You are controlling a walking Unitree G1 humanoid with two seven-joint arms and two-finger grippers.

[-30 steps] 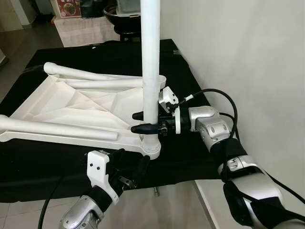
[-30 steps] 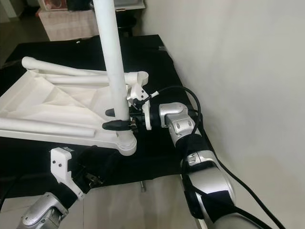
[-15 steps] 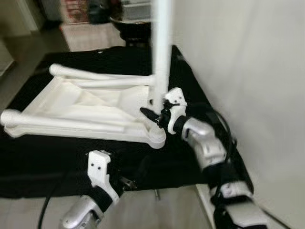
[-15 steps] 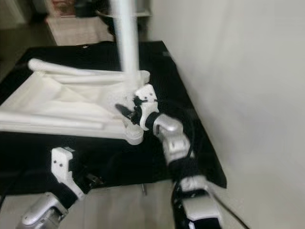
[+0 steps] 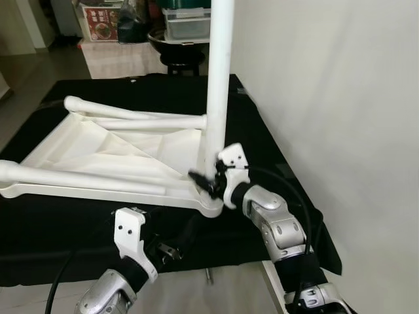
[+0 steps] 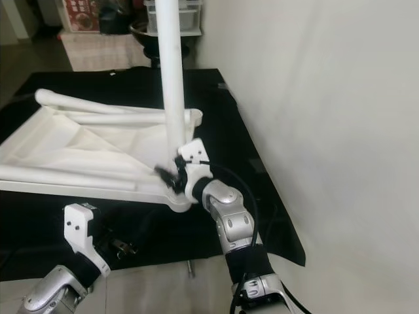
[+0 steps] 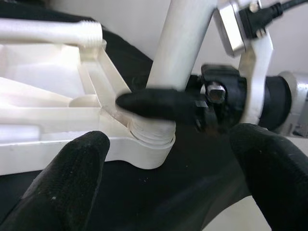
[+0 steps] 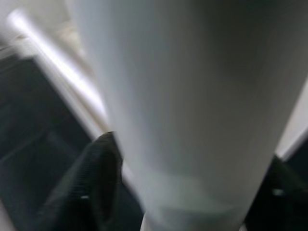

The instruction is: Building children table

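A white children's table top [image 5: 98, 147] lies upside down on a black cloth [image 5: 98, 91]. One white leg [image 5: 218, 85] stands upright in the corner socket [image 5: 211, 206] at the near right. My right gripper [image 5: 201, 180] is open around this leg just above the socket; in the right wrist view the leg [image 8: 192, 96] lies between the two black fingers [image 8: 96, 178]. My left gripper [image 5: 173, 237] hangs open just below the table's near edge, its fingers [image 7: 72, 183] wide apart, pointing at the socket [image 7: 149, 144]. Three more legs [image 5: 131, 118] lie flat on the table top.
A pale wall [image 5: 340, 98] runs close along the right side of the cloth. At the back stand a dark stool [image 5: 173, 49] and storage boxes [image 5: 186, 19]. Pale floor [image 5: 216, 288] shows in front of the cloth's near edge.
The head camera has shifted. My right wrist has turned around the upright leg and its forearm now comes from nearer and lower. The left gripper has kept its place, still open.
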